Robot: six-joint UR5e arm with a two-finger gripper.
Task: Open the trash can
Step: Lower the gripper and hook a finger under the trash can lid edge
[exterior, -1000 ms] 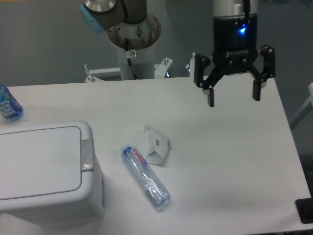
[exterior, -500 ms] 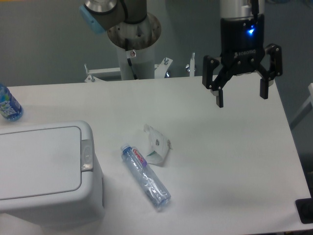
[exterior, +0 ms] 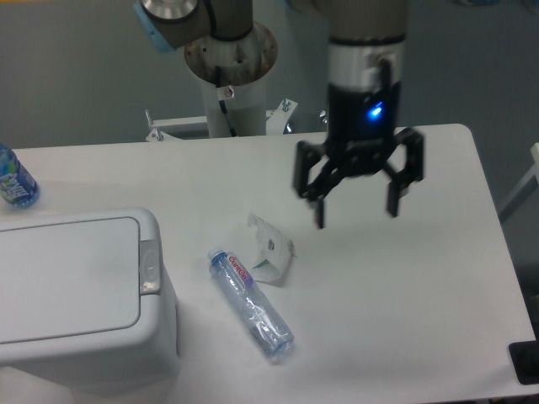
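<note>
I have the end effector (exterior: 355, 210) hanging above the tabletop (exterior: 421, 278) with its two fingers spread wide and nothing between them, and the trash can (exterior: 80, 290) sits well off to its left and nearer the camera, lid down. My judgement is that the step in hand is the approach to the latch (exterior: 149, 268), the small grey button on the lid's right edge, the edge facing the end effector. To do it well I would bring the fingers together first, so one firm tip presses the button, and pass above the crumpled paper (exterior: 271, 247) and the lying bottle (exterior: 251, 305) between us. The can is a boxy white bin with rounded corners and a flat rectangular lid.
</note>
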